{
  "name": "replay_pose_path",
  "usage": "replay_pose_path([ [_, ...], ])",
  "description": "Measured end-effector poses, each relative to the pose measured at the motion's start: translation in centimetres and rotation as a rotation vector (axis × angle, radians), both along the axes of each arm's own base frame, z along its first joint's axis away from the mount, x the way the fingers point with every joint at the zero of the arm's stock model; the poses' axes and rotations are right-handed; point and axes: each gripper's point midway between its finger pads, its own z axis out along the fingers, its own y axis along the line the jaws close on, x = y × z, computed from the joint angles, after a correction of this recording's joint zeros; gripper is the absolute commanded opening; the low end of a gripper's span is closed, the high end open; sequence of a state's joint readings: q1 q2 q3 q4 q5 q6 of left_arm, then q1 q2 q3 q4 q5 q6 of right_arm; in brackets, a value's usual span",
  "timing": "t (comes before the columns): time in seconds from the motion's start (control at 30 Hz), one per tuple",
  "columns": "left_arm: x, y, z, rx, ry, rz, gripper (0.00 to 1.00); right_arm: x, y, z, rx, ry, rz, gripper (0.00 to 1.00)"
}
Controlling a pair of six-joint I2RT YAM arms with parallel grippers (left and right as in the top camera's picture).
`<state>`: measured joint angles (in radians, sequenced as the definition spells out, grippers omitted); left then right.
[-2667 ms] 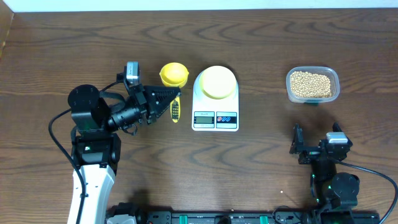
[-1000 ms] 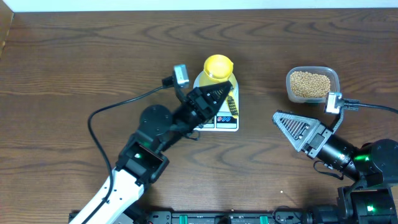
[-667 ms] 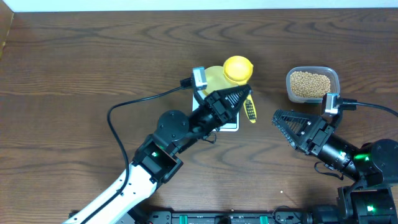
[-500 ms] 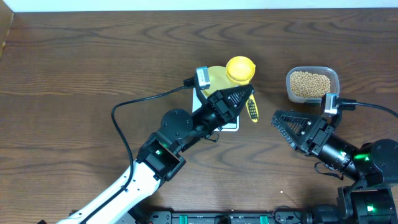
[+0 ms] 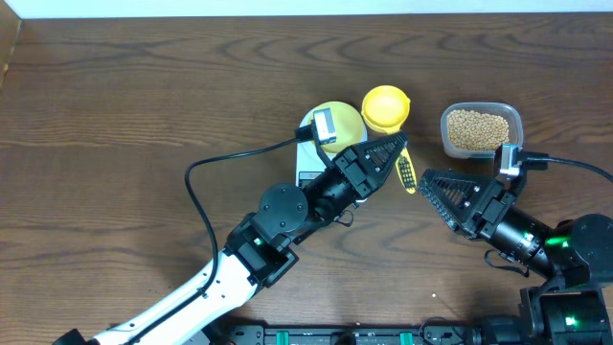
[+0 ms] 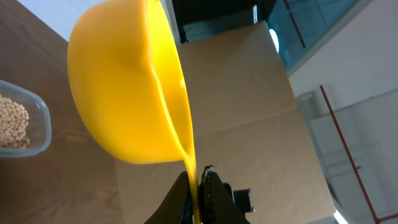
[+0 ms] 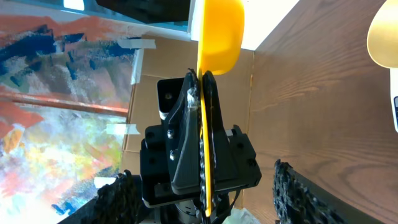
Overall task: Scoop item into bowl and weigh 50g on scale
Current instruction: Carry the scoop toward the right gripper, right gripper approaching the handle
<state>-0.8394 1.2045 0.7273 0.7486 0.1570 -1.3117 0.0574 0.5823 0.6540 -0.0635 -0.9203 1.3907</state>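
Note:
My left gripper is shut on the handle of a yellow scoop, which it holds in the air between the scale and the tub. The left wrist view shows the scoop's cup edge-on, its handle pinched between the fingers. The pale yellow-green bowl sits on the white scale, partly under the left arm. Tan beans fill the clear tub. My right gripper is open just right of the scoop's handle end, its fingers empty; the scoop faces it.
The clear plastic tub stands at the back right of the brown wooden table. The left arm's cable loops over the table left of the scale. The tub's rim shows at the left edge of the left wrist view.
The left arm has carried the scoop to the right, from left of the scale toward the tub. The right gripper has narrowed a little and moved up and sideways.

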Motion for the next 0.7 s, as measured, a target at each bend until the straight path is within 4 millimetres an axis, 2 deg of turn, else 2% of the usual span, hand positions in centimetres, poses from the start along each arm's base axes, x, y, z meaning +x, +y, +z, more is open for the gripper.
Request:
replay_pose_path([
  [0.1,0.3,0.1,-0.1,0.001,0.004,0.015,0.07,0.0,0.0,0.0,0.001,0.002,-0.001,0.58],
  [0.27,0.4,-0.1,-0.5,0.006,0.014,0.025,0.07,0.1,0.0,0.0,0.004,0.007,-0.004,0.57],
  [0.47,-0.5,-1.1,-0.8,0.005,0.025,0.025,0.07,0.1,0.0,0.0,0.004,0.006,-0.004,0.57],
  [0.7,-0.1,-1.1,-1.2,0.005,0.038,0.066,0.07,0.1,0.0,0.0,0.008,0.013,-0.004,0.51],
])
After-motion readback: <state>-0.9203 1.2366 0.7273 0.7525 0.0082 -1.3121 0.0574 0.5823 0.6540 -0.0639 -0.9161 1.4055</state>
